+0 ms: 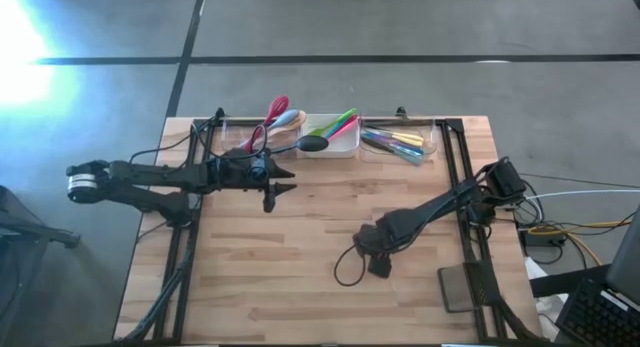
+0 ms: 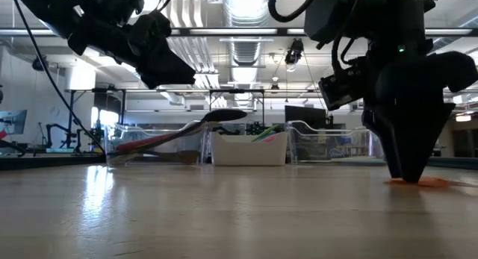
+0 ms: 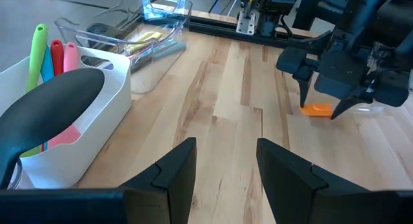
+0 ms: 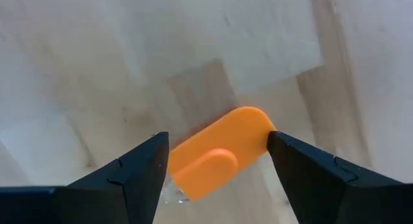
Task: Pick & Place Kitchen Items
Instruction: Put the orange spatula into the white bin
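Right gripper stands on the table at lower centre of the high view, fingers spread wide astride an orange item — not yet clamped, I judge. Left gripper, left of centre, hangs with fingers apart and empty beside the white tray. Most utensils already fill the three trays along the upper edge; a black ladle rests across the white one. Only this orange piece looks left.
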{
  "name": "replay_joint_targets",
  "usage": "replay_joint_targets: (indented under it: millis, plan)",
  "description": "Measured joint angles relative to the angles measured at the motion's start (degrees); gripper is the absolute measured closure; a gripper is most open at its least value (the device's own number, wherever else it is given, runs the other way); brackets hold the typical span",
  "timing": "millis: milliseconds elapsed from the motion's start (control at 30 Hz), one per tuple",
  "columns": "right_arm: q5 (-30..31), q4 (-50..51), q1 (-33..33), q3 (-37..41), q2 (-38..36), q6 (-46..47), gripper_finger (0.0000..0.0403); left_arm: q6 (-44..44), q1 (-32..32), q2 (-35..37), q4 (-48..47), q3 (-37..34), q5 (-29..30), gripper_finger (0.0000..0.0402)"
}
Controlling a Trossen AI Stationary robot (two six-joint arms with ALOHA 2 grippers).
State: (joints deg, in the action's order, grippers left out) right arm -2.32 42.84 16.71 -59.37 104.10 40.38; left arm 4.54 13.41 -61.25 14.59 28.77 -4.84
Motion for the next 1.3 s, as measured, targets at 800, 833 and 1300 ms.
replay_joint_targets:
  millis: [800, 833, 1300]
  plan:
    - [-1.14, 1.29, 1.18, 1.37, 1.88, 7.1, 0.0201, -0.07, 0.0, 0.0, -0.02, 0.0, 0.0, 0.0234]
    - [-1.41, 1.24, 1.18, 1.37, 1.98, 6.66, 0.0216, -0.07, 0.0, 0.0, -0.02, 0.0, 0.0, 0.0234]
    - [-3.52, 1.15, 1.14, 0.73, 1.12, 1.81, 0.0391, 0.25, 0.0, 0.0, -0.03, 0.0, -0.04, 0.0234]
